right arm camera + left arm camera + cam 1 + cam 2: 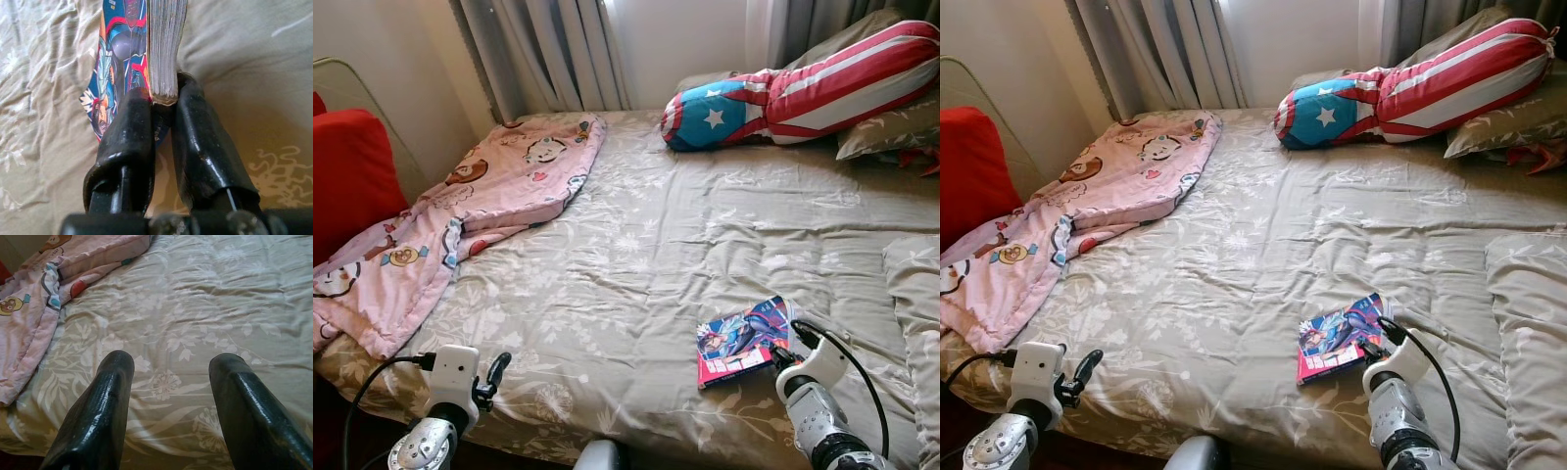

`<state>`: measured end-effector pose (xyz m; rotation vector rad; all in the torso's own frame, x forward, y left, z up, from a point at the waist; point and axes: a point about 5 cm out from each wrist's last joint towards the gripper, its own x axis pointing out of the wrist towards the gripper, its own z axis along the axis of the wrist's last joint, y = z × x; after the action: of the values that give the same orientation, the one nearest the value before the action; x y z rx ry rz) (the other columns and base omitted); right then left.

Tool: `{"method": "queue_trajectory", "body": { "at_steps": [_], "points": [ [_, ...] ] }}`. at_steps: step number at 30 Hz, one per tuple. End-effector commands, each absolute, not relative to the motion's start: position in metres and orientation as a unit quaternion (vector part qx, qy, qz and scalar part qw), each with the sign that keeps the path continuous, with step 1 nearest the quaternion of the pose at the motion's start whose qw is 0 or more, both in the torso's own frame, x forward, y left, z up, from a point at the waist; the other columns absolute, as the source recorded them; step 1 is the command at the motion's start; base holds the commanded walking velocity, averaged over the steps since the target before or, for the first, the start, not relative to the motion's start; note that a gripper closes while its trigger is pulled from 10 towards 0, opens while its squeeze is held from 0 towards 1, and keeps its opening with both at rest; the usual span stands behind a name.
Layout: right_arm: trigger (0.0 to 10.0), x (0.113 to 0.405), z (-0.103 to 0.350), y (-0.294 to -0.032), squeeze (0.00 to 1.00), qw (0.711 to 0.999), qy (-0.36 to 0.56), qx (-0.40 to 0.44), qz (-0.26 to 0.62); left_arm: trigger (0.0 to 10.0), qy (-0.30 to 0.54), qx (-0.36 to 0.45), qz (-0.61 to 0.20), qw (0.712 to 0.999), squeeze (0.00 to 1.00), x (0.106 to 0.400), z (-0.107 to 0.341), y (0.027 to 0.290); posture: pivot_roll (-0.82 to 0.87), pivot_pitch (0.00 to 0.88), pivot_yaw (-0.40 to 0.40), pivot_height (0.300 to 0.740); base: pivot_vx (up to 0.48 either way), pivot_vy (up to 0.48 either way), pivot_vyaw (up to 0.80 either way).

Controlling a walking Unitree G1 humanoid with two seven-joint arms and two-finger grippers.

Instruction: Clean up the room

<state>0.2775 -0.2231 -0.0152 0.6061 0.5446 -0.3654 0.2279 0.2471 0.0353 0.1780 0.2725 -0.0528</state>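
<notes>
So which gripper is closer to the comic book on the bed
Right. The right gripper has its fingers shut on the comic book's near corner. The left gripper hovers open over the bedsheet, well off to the book's left.

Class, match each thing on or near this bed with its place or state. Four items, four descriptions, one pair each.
1. comic book
2. pink cartoon blanket
3. stars-and-stripes pillow
4. left hand

A. open above the bedsheet
B. at the head of the bed
C. pinched by the right hand
D. draped over the bed's left side

Pairs: 1-C, 2-D, 3-B, 4-A
</notes>
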Motion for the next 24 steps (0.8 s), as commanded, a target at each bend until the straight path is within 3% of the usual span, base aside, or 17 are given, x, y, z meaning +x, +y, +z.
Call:
{"method": "queue_trajectory", "body": {
  "at_steps": [1, 2, 3, 4, 5, 6, 7, 8, 24],
  "points": [
    [10.0, 0.270, -0.023, -0.218, 0.00, 0.898, 0.290, 0.283, -0.174, 10.0, 0.139, 0.094, -0.030, 0.985, 0.00, 0.227, 0.038, 0.248, 0.18, 0.018, 0.155, 0.640, 0.000, 0.000, 0.00],
    [10.0, 0.270, -0.023, -0.218, 0.89, 0.898, 0.289, 0.283, -0.174, 10.0, 0.140, 0.094, -0.030, 0.985, 0.00, 0.227, 0.038, 0.248, 0.18, 0.021, 0.156, 0.640, 0.000, 0.000, 0.00],
    [10.0, 0.270, -0.023, -0.218, 1.00, 0.899, 0.289, 0.281, -0.173, 10.0, 0.141, 0.093, -0.031, 0.985, 0.00, 0.227, 0.038, 0.248, 0.18, 0.021, 0.156, 0.640, 0.000, 0.000, 0.00],
    [10.0, 0.272, -0.022, -0.219, 1.00, 0.901, 0.286, 0.278, -0.173, 10.0, 0.144, 0.093, -0.031, 0.985, 0.00, 0.227, 0.038, 0.247, 0.18, 0.022, 0.156, 0.640, 0.000, 0.000, 0.00],
    [10.0, 0.272, -0.021, -0.219, 0.93, 0.901, 0.286, 0.275, -0.175, 10.0, 0.144, 0.092, -0.031, 0.985, 0.00, 0.227, 0.038, 0.247, 0.18, 0.022, 0.156, 0.640, 0.000, 0.000, 0.00],
    [10.0, 0.272, -0.021, -0.220, 0.20, 0.901, 0.287, 0.274, -0.177, 10.0, 0.144, 0.092, -0.031, 0.985, 0.00, 0.227, 0.038, 0.247, 0.18, 0.022, 0.156, 0.640, 0.000, 0.000, 0.00],
    [10.0, 0.272, -0.021, -0.220, 0.20, 0.902, 0.287, 0.270, -0.178, 10.0, 0.144, 0.092, -0.031, 0.985, 0.00, 0.228, 0.038, 0.246, 0.18, 0.022, 0.156, 0.640, 0.000, 0.000, 0.00],
    [10.0, 0.273, -0.021, -0.221, 0.00, 0.904, 0.286, 0.263, -0.179, 10.0, 0.144, 0.092, -0.032, 0.985, 0.00, 0.228, 0.039, 0.245, 0.18, 0.022, 0.156, 0.640, 0.000, 0.000, 0.00],
    [10.0, 0.274, -0.009, -0.251, 0.00, 0.904, 0.251, 0.243, -0.247, 10.0, 0.146, 0.084, -0.040, 0.985, 0.00, 0.234, 0.037, 0.237, 0.16, 0.012, 0.159, 0.640, 0.000, 0.000, 0.00]
  ]
}}
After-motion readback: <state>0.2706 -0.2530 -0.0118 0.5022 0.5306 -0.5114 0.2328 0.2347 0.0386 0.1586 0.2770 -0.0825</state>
